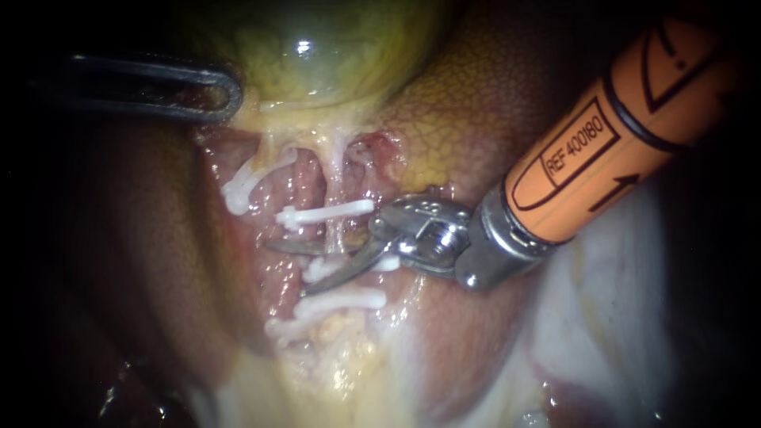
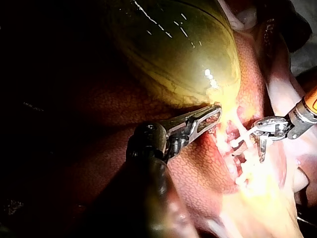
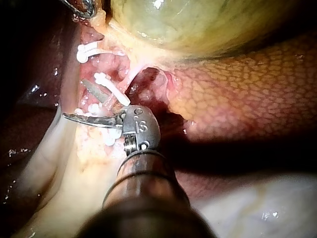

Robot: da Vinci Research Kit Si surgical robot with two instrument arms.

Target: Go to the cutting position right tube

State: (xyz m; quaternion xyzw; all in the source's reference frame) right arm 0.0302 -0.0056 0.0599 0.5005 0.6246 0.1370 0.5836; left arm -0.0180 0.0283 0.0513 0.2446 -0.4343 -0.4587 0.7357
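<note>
Endoscope view: the right instrument (image 1: 289, 268) has two thin blades for jaws, and they stand apart like open scissors. The right tube (image 1: 338, 232) is just at the mouth of those blades. It is a pale little string that runs down from the gallbladder (image 1: 317, 47). White clips (image 1: 325, 214) sit across it, one above the blades and more below. I think the blades are at or very near the gap between clips, which looks like the place to cut.

The tube looks soft, wet and thin. I think it will bend and slide away if it is pushed, and it could tear if it is pulled. It must weigh almost nothing. It is best met on the bare bit between the clips, not on a clip. The clips look hard and could be knocked off.

The left instrument (image 1: 228, 93) has its jaws closed on the pale edge of the gallbladder, well apart from the blades. That seems to hold the tube stretched. The brown liver (image 1: 444, 135) lies around it all.

Writing shows on the orange sleeve (image 1: 602, 135) of the right instrument, with an arrow and boxes drawn on it. A maker's mark shows on its metal wrist.
</note>
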